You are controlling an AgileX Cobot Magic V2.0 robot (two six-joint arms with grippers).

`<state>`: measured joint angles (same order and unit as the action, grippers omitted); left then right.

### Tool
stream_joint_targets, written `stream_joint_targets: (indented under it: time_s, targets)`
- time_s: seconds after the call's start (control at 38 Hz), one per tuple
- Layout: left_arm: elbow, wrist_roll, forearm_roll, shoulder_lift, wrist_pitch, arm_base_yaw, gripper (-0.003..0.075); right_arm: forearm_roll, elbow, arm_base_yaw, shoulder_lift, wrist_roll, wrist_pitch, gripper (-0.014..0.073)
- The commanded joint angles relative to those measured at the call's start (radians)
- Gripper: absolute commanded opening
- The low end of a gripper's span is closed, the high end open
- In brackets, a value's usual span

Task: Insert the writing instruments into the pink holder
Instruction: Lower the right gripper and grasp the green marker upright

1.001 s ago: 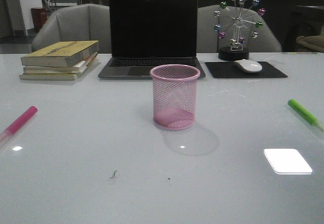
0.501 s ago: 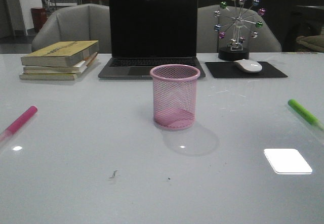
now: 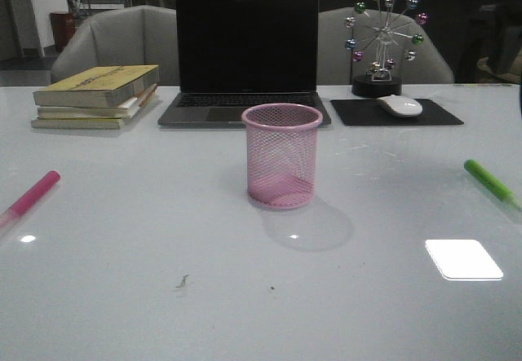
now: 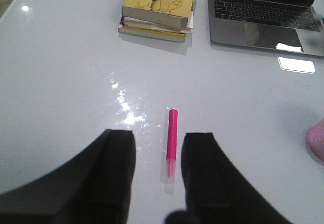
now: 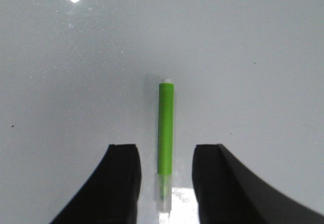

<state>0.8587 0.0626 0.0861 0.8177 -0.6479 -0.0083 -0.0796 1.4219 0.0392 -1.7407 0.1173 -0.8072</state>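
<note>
Front view: a pink holder (image 3: pixel 282 156) stands upright mid-bench. The left hand (image 4: pixel 158 171) is spread apart, empty, with the pink marker (image 4: pixel 171 142) lying on the table well beyond its fingers. The right hand (image 5: pixel 165 178) is likewise spread wide, empty, still well above the green marker (image 5: pixel 164 133).

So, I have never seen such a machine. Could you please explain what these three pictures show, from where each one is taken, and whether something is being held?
It is a robot with two arms. One camera looks forward over the white table: the empty pink holder stands in the middle, with the pink marker lying far left and the green marker far right. Behind are books, a laptop and a mouse.

The other two cameras sit on the wrists. The dark shapes are fingers. The left gripper is open above the pink marker; the right gripper is open above the green marker. Nothing is held.
</note>
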Motion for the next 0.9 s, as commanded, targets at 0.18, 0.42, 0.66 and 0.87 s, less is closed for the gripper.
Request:
stream_joint_targets:
  time_s: [0.18,0.42,0.66,0.87]
  targets:
    - [0.030,0.002,0.045,-0.004,0.051,0.003,0.0309,-0.004,0.150,-0.013,-0.162,-0.004,-0.011,0.0386]
    - [0.030,0.002,0.061,-0.004,0.015,0.003,0.0309,-0.005,0.161,-0.017,-0.242,-0.004,0.011,0.0386]
    - [0.030,0.002,0.070,-0.004,0.011,0.003,0.0309,-0.015,0.161,-0.037,-0.284,-0.004,0.029,0.0386]
    - [0.030,0.002,0.090,-0.004,0.011,0.003,0.0309,-0.017,0.161,-0.059,-0.299,-0.004,0.074,0.0386]
